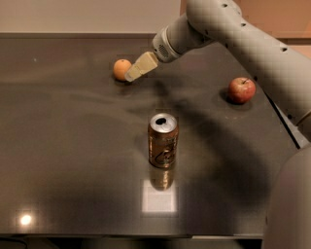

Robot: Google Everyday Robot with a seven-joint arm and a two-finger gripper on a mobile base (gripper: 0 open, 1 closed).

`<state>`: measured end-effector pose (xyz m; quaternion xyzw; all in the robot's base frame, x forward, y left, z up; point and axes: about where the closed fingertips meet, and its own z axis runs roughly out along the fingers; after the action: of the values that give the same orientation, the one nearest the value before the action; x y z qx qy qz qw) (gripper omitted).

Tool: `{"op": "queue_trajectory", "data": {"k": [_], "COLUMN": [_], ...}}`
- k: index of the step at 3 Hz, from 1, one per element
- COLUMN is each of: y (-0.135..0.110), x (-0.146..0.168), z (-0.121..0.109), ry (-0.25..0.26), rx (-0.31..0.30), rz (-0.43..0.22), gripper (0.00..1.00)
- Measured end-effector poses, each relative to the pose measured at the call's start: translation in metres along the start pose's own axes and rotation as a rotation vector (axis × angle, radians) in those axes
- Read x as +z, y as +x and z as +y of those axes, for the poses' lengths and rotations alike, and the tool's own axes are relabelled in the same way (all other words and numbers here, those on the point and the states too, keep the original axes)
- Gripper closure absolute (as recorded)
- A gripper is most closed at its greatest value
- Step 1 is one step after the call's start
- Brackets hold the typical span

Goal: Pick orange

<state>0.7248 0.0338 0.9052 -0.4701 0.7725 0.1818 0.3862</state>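
A dark, glossy worktop point(63, 146) fills the view, a pale wall point(87, 14) beyond its far edge and lamp glare point(158, 197) mirrored near the front. The orange point(121, 69) sits a little left of centre, well apart from the upright can point(163, 141) in the middle and the red apple point(242, 90) at the right. The gripper point(133, 73) hangs just beside the orange's right flank, seemingly holding nothing; whether it is open or closed I cannot tell. The fruit looks light, firm and apt to roll on so slick a surface, so squeezing across its widest middle seems best.
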Motion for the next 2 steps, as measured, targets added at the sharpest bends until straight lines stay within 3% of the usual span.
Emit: {"op": "queue_trajectory", "data": {"k": [1,2], "y": [-0.003,0.001], "x": [0.024,0.072], "z": [-0.009,-0.021], "ry": [-0.008,-0.016], "rx": [0.036,0.059], "rz": [-0.031,-0.039], "gripper": [0.0,0.0]}}
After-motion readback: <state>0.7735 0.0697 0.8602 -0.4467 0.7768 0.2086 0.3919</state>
